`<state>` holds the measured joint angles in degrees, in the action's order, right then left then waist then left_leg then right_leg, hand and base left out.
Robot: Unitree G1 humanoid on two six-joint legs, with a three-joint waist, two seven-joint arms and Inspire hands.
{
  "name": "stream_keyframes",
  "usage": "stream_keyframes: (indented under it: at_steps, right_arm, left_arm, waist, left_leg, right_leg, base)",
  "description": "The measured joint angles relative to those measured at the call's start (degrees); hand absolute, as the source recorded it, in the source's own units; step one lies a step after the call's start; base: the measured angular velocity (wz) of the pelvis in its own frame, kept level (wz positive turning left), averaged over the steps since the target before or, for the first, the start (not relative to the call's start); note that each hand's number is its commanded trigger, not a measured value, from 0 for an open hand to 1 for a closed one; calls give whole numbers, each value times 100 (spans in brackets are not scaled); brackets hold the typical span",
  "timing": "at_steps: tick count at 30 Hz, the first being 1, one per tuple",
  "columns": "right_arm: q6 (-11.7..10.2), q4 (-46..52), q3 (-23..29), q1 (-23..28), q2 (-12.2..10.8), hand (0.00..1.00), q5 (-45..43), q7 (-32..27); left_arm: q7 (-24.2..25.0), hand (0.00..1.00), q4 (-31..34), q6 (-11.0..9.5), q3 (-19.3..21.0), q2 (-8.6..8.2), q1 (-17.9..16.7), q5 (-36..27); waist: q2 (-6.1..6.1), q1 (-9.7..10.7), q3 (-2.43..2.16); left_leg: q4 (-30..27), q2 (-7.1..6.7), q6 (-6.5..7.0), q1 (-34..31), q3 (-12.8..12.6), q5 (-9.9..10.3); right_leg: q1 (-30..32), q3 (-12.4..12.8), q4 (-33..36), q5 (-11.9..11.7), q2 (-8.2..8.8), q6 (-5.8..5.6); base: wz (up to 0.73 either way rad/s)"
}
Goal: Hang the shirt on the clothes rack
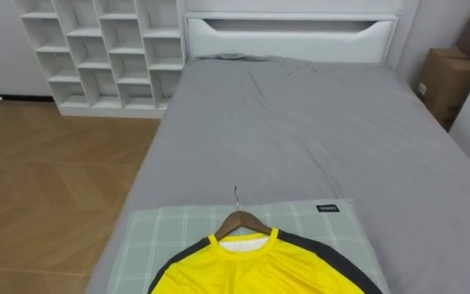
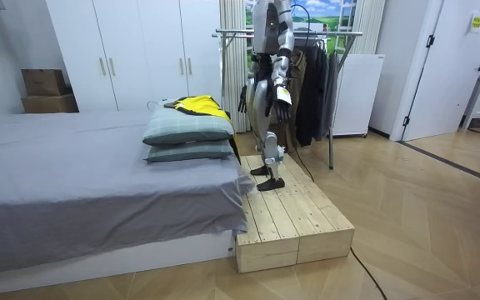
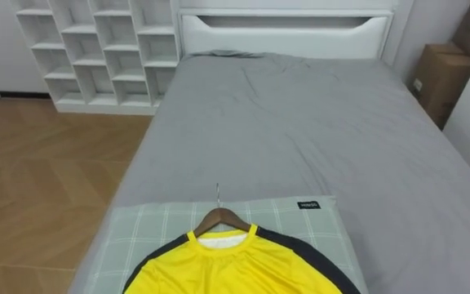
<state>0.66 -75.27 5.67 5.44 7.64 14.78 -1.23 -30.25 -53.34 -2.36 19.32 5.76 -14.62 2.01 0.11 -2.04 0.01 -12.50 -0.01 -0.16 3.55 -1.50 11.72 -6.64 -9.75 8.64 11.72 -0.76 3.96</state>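
Note:
A yellow shirt (image 1: pixel 259 269) with black shoulder stripes hangs on a wooden hanger (image 1: pixel 241 221) with a metal hook. It lies flat on a green checked pillow (image 1: pixel 157 237) at the foot of the bed, right below me. In the room view the shirt (image 2: pixel 197 104) tops two stacked pillows (image 2: pixel 188 140). I stand on a wooden platform (image 2: pixel 294 221) at the bed's foot, facing the bed. My left hand (image 2: pixel 283 97) and right hand (image 2: pixel 244 99) hang at my sides, fingers relaxed, holding nothing. A metal clothes rack (image 2: pixel 307 34) with dark garments stands just behind me.
The grey bed (image 1: pixel 300 139) stretches ahead to a white headboard (image 1: pixel 292 34). White cube shelves (image 1: pixel 104 49) stand at the far left, and cardboard boxes (image 1: pixel 447 82) at the right. Wooden floor (image 1: pixel 47 188) runs along the bed's left side. A white appliance (image 2: pixel 357 92) stands beside the rack.

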Motion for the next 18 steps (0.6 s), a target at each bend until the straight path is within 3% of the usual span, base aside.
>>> stream_keyframes:
  at_steps: [2, 8, 11, 18]
  right_arm:
    - [-89, 3, 62, -18, 34, 0, 27, 0]
    - [-140, -18, 52, 31, 119, 0, 31, -3]
    - [-140, 2, 52, 42, 121, 0, -5, 11]
    - [-258, 33, 92, 25, 121, 0, -321, 111]
  left_arm:
    - [-415, 0, 64, -229, 105, 20, 12, -11]
    - [-1216, 0, 989, -430, 121, 48, -17, -12]
    - [-1437, 0, 1579, -513, 29, 60, 61, -8]
    - [-1459, 0, 2980, -562, -133, 262, 239, 809]
  waist:
    - [43, -1, -7]
    - [108, 41, -15]
    - [119, 65, -51]
    - [148, 127, -23]
  left_leg:
    - [41, -5, 1, 30, 29, -1]
    - [66, -14, 2, -13, 88, -3]
    - [63, -36, 7, -64, 146, -9]
    - [86, -78, 15, -9, 171, -13]
  right_leg:
    - [-21, -5, -2, 13, -5, -5]
    - [14, -55, 5, 37, -2, 1]
    - [36, -134, -1, 39, 18, 1]
    - [-31, -140, -12, 58, 59, -32]
  base:
    - [6]
    - [4]
    - [10]
    - [2]
